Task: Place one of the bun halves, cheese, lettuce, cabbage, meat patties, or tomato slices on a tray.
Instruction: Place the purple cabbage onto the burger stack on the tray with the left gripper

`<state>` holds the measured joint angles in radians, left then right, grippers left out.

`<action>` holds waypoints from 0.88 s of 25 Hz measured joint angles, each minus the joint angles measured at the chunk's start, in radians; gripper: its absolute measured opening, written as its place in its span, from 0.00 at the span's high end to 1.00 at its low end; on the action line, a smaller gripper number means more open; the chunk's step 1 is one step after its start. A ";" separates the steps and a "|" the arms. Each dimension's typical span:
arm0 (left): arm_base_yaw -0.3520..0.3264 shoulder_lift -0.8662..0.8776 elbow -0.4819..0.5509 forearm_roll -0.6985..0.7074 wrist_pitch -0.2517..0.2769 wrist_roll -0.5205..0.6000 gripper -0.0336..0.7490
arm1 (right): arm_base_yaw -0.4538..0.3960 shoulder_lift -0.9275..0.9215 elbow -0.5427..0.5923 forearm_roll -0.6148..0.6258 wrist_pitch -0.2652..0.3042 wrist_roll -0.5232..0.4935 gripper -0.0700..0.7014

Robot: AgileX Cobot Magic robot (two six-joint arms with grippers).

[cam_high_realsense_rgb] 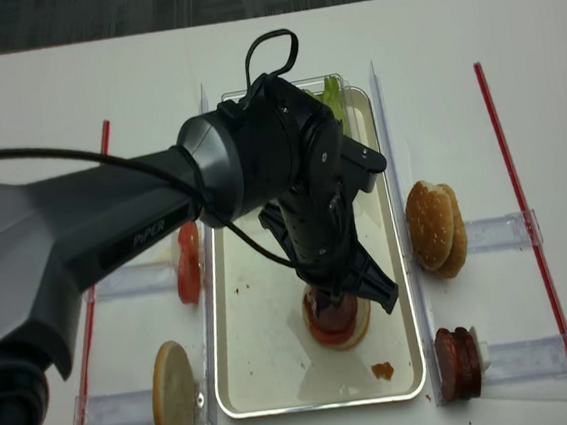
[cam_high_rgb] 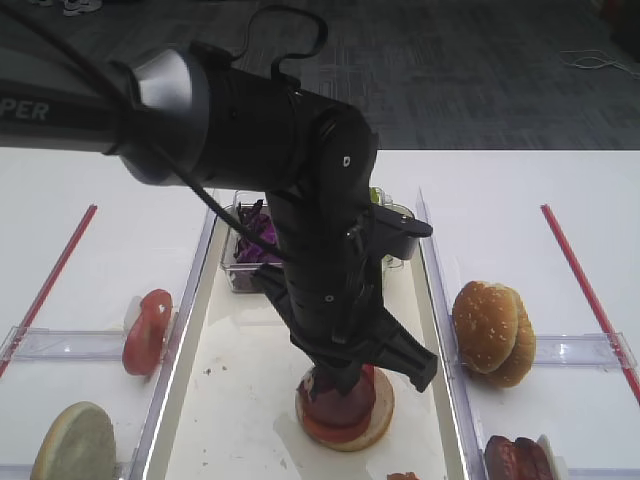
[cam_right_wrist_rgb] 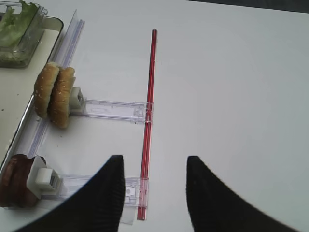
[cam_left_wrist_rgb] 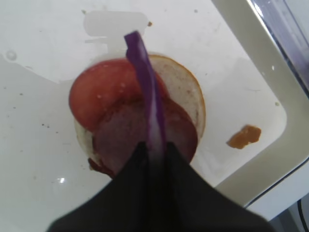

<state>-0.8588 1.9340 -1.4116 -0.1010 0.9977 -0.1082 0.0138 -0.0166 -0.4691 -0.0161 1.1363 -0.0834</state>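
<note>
My left gripper [cam_left_wrist_rgb: 153, 145] is shut on a purple strip of cabbage [cam_left_wrist_rgb: 147, 92], which sticks out forward from between the fingers. It hangs just above a stack on the cream tray [cam_high_realsense_rgb: 259, 376]: a bun half [cam_left_wrist_rgb: 186, 89] cut face up, a tomato slice [cam_left_wrist_rgb: 96, 96] and a meat patty [cam_left_wrist_rgb: 125, 140]. In the high views the arm covers only the far part of that stack [cam_high_rgb: 345, 415]. My right gripper [cam_right_wrist_rgb: 154, 158] is open and holds nothing, over the white table right of the tray.
Right of the tray, two bun halves [cam_high_realsense_rgb: 436, 226] and meat patties [cam_high_realsense_rgb: 459, 361] stand in clear racks. Tomato slices [cam_high_realsense_rgb: 188, 262] and another bun half [cam_high_realsense_rgb: 173, 394] stand on the left. Tubs of purple cabbage [cam_high_rgb: 252, 250] and lettuce [cam_right_wrist_rgb: 17, 29] sit at the tray's far end. A brown crumb [cam_left_wrist_rgb: 244, 136] lies near the stack.
</note>
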 joint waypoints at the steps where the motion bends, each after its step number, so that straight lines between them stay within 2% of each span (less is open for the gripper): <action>1: 0.000 0.002 0.000 0.002 0.002 0.001 0.92 | 0.000 0.000 0.000 0.000 0.000 0.000 0.48; 22: 0.002 0.011 0.000 0.002 0.015 0.003 0.89 | 0.000 0.000 0.000 0.000 0.000 -0.004 0.48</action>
<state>-0.8570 1.9452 -1.4116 -0.0992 1.0123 -0.1057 0.0138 -0.0166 -0.4691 -0.0161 1.1363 -0.0878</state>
